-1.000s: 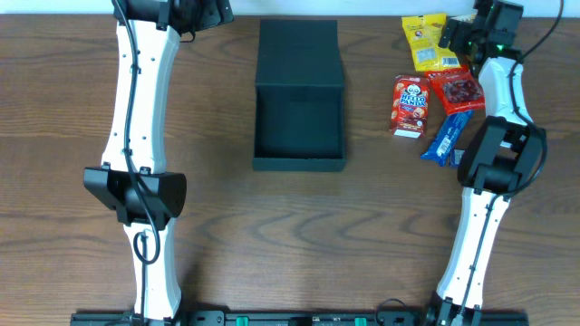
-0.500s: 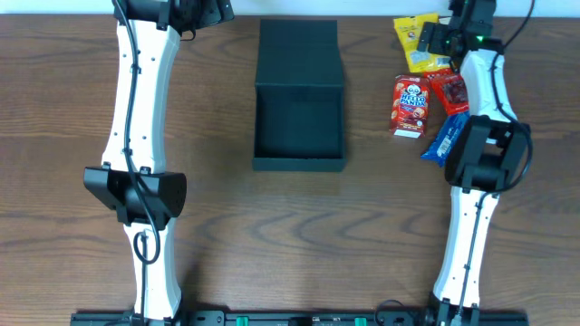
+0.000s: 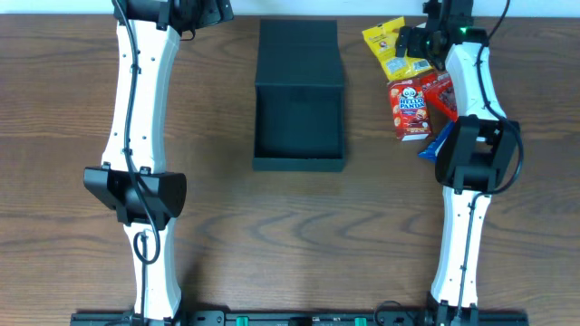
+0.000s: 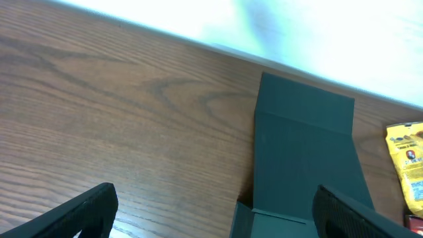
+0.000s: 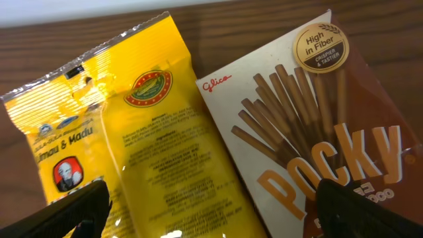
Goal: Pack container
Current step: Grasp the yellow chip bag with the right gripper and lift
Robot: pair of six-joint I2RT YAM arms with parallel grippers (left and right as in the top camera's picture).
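The container point(image 3: 299, 118) is a dark, shallow box lying open at mid-table, its flap lid point(image 3: 299, 52) laid flat behind it. The lid point(image 4: 301, 152) also fills part of the right half of the left wrist view. My left gripper point(image 4: 218, 221) hangs open above the wood beside that lid, holding nothing; overhead it shows at the far edge point(image 3: 210, 11). My right gripper point(image 5: 221, 221) is open just above a yellow snack packet point(image 5: 139, 139) and a brown Pocky box point(image 5: 317, 125), one finger over each. Overhead, this gripper point(image 3: 417, 38) sits at the yellow packet's point(image 3: 388, 50) right edge.
A red Hello Panda box point(image 3: 410, 107), a red packet point(image 3: 439, 91) and a blue packet point(image 3: 437, 140) lie right of the container, partly under the right arm point(image 3: 471, 154). The left arm point(image 3: 136, 136) runs down the table's left side. The far table edge point(image 4: 132, 26) is close.
My right arm has swung left along the far edge. The yellow packet has slid left with it, and the Hello Panda box has tilted a little. The left arm has stayed still.
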